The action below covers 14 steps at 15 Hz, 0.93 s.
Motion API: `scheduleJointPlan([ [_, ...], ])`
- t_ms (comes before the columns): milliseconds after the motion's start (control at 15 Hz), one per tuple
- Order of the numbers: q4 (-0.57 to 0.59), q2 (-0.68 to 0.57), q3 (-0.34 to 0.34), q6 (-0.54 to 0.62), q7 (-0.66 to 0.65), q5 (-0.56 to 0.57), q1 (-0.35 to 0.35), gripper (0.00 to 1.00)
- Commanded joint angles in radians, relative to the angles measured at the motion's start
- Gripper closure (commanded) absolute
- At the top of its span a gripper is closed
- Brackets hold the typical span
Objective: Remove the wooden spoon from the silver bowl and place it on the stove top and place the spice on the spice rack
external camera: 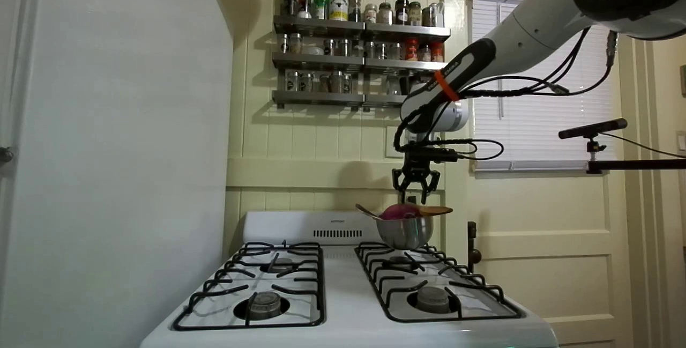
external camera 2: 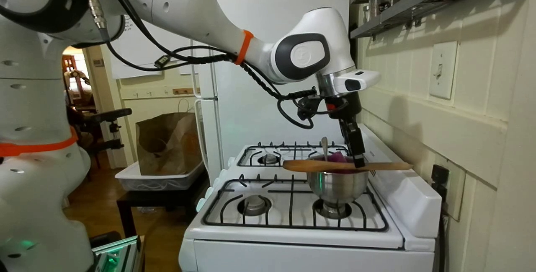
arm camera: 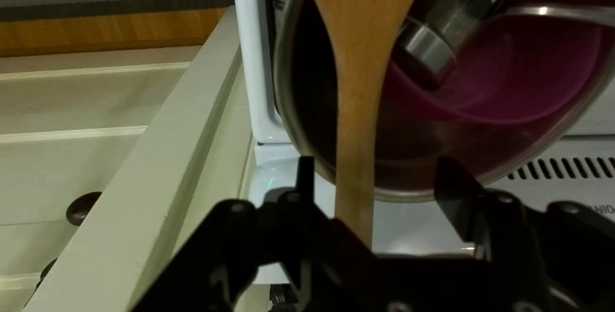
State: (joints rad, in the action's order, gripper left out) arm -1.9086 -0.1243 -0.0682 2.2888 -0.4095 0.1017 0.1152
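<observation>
While the wooden spoon (external camera 2: 307, 165) lies nearly level across the rim of the silver bowl (external camera 2: 337, 188), the gripper (external camera: 413, 201) points down over its handle with its two fingers spread apart. In the wrist view that handle runs between the fingers (arm camera: 306, 177), a gap showing on each side, the narrower one at the picture's left. An exterior view shows the spoon's broad head reaching past the rim toward the front of the stove top (external camera: 340, 289), the handle pointing at the white backguard (external camera 2: 402, 200).

The silver bowl stands upright above a rear burner (external camera 2: 333, 210), near the backguard. Inside it sits a pink bowl (arm camera: 519, 91); in that, tilted, lies a glass spice jar (arm camera: 454, 14) with a metal lid and white lettering on a dark label. A shiny metal handle (arm camera: 562, 13) slants out beside the jar. Black grates (external camera 2: 291, 200) span the burners.

On the wall above the range, the spice rack (external camera: 319, 62) carries three rows of small jars, well apart from the bowl. An orange band (external camera 2: 244, 47) circles the white arm (external camera 2: 184, 8).
</observation>
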Motion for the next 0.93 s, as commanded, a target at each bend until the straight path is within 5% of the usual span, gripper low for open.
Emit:
scheduleJointPlan([
  [0,0.024,-0.017,-0.019,-0.042,-0.007,0.001,-0.021,0.37],
  [467,0.02,-0.022,-0.021,-0.05,-0.001,0.001,-0.028,0.51],
  [867,0.021,-0.029,-0.024,-0.062,-0.002,0.011,-0.034,0.5],
])
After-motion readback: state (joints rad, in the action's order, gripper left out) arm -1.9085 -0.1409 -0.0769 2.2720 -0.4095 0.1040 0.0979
